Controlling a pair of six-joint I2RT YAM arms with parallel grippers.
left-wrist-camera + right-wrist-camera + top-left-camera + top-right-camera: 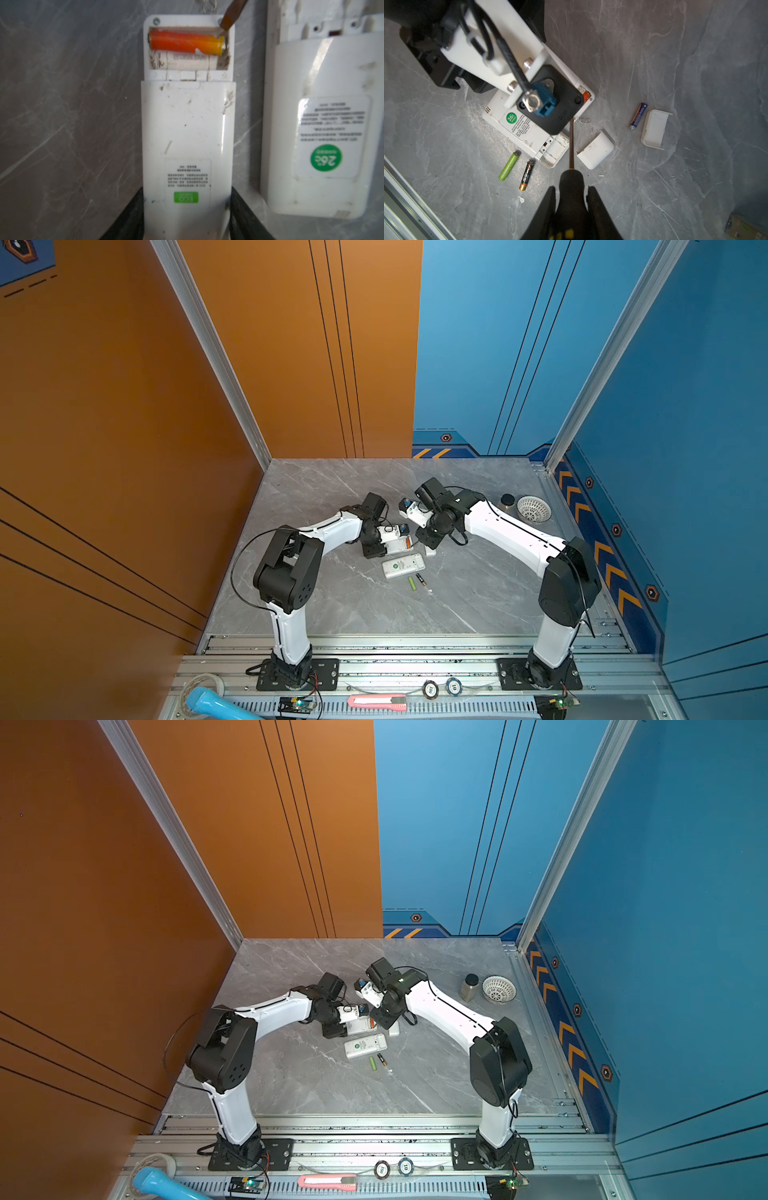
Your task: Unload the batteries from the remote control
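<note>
My left gripper (187,194) is shut on a white remote control (187,124) lying face down, its battery bay uncovered. A red-orange battery (185,42) sits in the bay's far slot; the slot beside it is empty. My right gripper (572,192) is shut on a black-and-yellow screwdriver (571,145), whose tip (223,31) is just short of the yellow end of that battery. On the table lie a lime green battery (509,165), a black battery with a gold end (527,172) and a dark blue one (638,116). In both top views the green (412,583) (373,1063) shows.
A second white remote (403,566) with a green sticker lies beside the held one, bay empty. Two white battery covers (595,151) (654,128) and a small spring (585,120) lie near. A jar (507,502) and white basket (534,509) stand back right.
</note>
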